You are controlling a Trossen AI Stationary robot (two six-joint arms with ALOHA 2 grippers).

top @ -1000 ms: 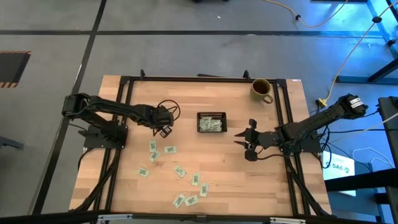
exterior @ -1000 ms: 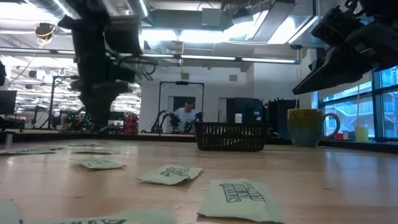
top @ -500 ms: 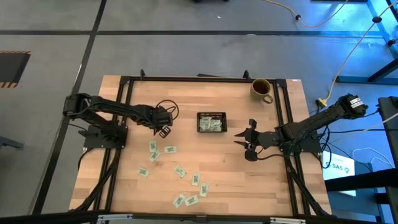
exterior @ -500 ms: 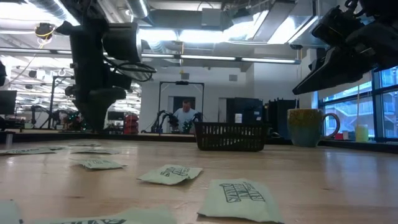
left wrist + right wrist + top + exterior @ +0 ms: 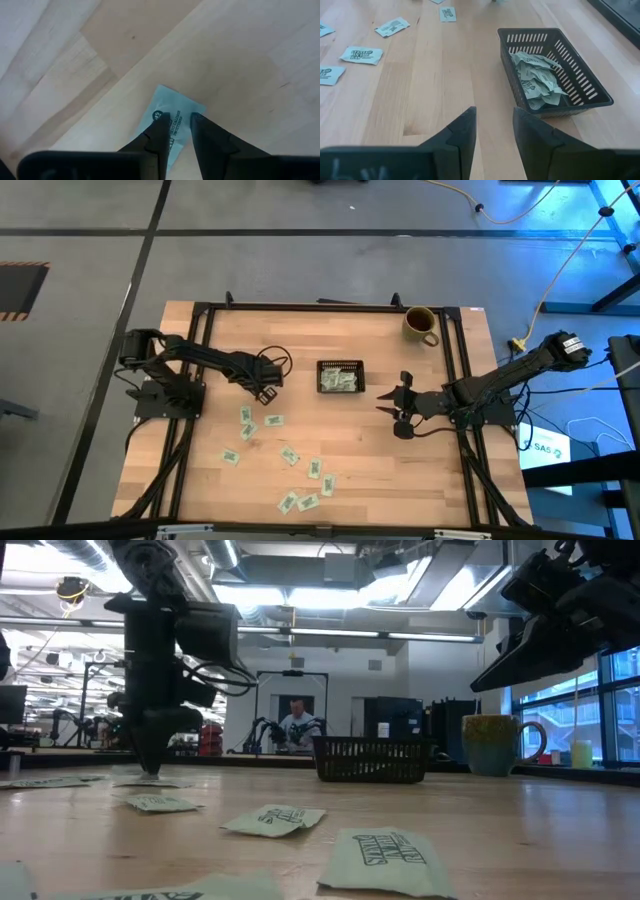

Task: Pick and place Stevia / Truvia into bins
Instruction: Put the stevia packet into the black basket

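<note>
My left gripper (image 5: 177,131) points straight down over one Stevia packet (image 5: 172,120) lying flat toward the table's left edge, fingers nearly together and straddling it, nothing gripped. The black tray (image 5: 340,376) sits mid-table, partly filled. The packet looks light, thin and limp; I would pinch a short edge. My right gripper (image 5: 399,408) waits spread, right of the tray.

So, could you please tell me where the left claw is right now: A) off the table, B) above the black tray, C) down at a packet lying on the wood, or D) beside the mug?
C: the left wrist view shows the left claw with its fingertips low over a packet lying on the table, left of the black tray.
</note>
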